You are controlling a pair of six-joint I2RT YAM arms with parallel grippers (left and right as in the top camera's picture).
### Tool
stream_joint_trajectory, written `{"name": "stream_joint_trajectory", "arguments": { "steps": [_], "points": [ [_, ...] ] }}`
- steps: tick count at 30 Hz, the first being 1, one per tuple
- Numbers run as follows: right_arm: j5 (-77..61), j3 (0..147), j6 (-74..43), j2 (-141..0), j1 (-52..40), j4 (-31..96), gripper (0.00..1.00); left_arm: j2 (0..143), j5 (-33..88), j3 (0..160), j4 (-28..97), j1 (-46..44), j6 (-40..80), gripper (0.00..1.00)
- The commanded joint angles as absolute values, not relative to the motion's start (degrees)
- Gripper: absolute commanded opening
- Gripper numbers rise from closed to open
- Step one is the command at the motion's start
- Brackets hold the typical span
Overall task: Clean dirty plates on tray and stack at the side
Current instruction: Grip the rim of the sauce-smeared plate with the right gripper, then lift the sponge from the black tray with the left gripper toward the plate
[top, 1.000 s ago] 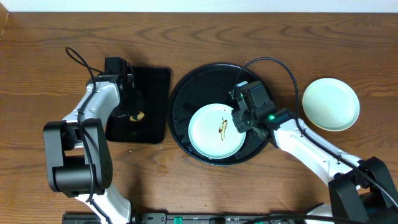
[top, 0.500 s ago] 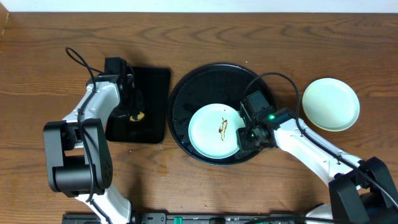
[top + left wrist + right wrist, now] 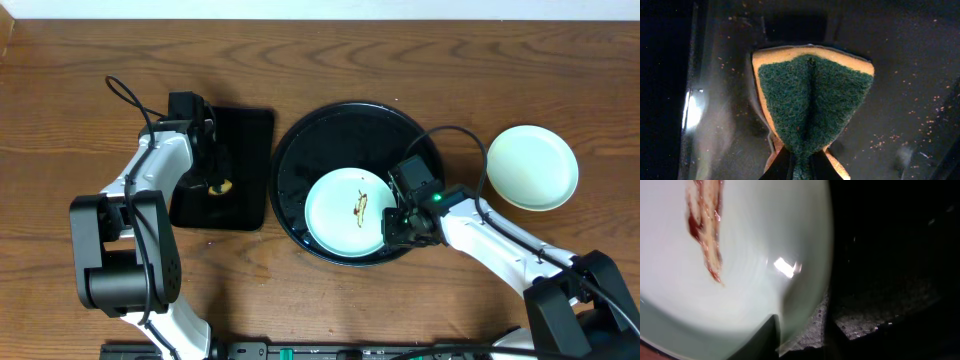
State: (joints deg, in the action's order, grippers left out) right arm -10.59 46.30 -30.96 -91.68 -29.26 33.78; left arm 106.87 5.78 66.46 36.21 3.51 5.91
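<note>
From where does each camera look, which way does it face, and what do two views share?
Overhead: above the table, facing straight down; shows left arm, right arm, round tray, dirty plate, clean plate.
Left wrist: on the left arm, facing down; left gripper shut on a sponge over the rectangular tray.
Right wrist: on the right arm, close to the dirty plate's rim; right gripper fingers stand either side of it.
Shared: overhead and right wrist both show the plate's brown smear.
</note>
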Motion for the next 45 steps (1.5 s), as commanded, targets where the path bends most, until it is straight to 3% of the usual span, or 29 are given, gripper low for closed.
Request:
{"name": "stream_joint_trajectory", "arguments": {
  "steps": [1,7,14,21,25,29,33,35,37,39,41,42,43,45],
  "points": [
    [-10.55,45.65,-33.41,-91.79,-30.2,32.12,0.17,107.18,4.93,65.78,37.01,3.4,5.21,0.08],
    [-6.39,45.69,-33.32,-91.77,-28.77,26.35,0.01,107.18,4.93,65.78,37.01,3.4,5.21,0.08],
    [2.96,45.69,-27.33,-91.77,-27.18,17.67,0.01,107.18,6.0,65.78,36.99,3.4,5.41,0.08],
    [3.22,45.67,-26.65,-91.79,-27.18,16.51,0.01,107.18,6.17,65.78,36.97,3.4,5.41,0.07],
    [3.2,45.63,-26.48,-91.83,-27.18,17.28,0.01,107.18,13.3,65.78,35.9,3.4,1.19,0.07],
    [3.2,45.63,-26.48,-91.85,-27.18,17.76,0.01,107.18,9.32,65.78,34.15,3.4,3.4,0.11],
    [3.18,45.63,-26.48,-91.85,-27.2,18.17,0.02,107.18,-0.01,65.78,34.39,3.4,12.47,0.07],
    [3.2,45.63,-26.48,-91.85,-27.18,18.46,0.02,107.18,7.6,65.78,34.28,3.4,8.47,0.07],
    [3.2,45.63,-26.44,-91.85,-27.18,18.63,0.02,107.18,30.72,65.78,35.68,3.4,-9.91,0.07],
    [3.18,45.63,-26.44,-91.85,-27.18,18.65,0.02,107.18,42.04,65.78,36.82,3.4,-17.93,0.07],
    [3.2,45.63,-26.35,-91.85,-27.18,18.72,0.02,107.18,35.09,65.8,34.52,3.4,-11.29,0.07],
    [3.18,45.63,-26.04,-91.85,-27.18,18.74,0.02,107.18,26.26,65.8,33.12,3.4,-4.49,0.07],
    [3.2,45.63,-26.04,-91.85,-27.18,18.98,0.02,107.15,9.13,65.8,32.86,3.4,7.55,0.07],
    [3.2,45.63,-26.04,-91.85,-27.18,19.03,0.02,107.15,-3.81,65.8,34.85,3.4,18.17,0.07]
  ]
}}
